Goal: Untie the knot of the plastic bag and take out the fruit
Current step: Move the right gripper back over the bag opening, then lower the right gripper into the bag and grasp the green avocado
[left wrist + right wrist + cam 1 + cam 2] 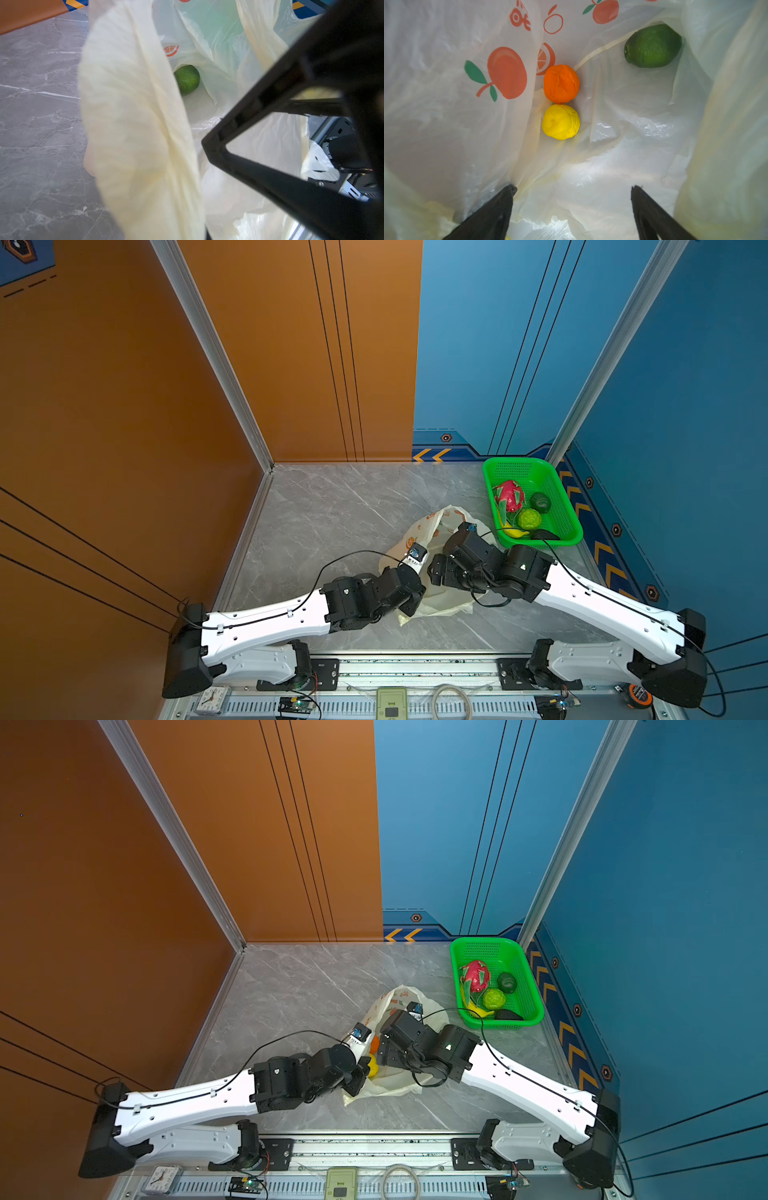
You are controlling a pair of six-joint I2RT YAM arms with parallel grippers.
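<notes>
The plastic bag [432, 526] lies open mid-table, cream-yellow with orange fruit prints. My left gripper [412, 608] is shut on a bunched strip of the bag's near edge [135, 124]; its jaws are hidden by the plastic. My right gripper [574, 188] is open inside the bag, fingers wide apart with only plastic between them. Ahead of it lie three fruit: an orange [561, 83], a lemon [561, 122] and a green one [653, 45], which the left wrist view also shows [187, 79]. The knot is out of view.
A green mesh basket [515, 472] stands at the back right, close to the blue wall. It holds a dragon fruit [510, 495], a dark avocado [540, 502], a bumpy light-green ball [529, 518] and a banana [515, 532]. A small clock [212, 699] sits by the front rail.
</notes>
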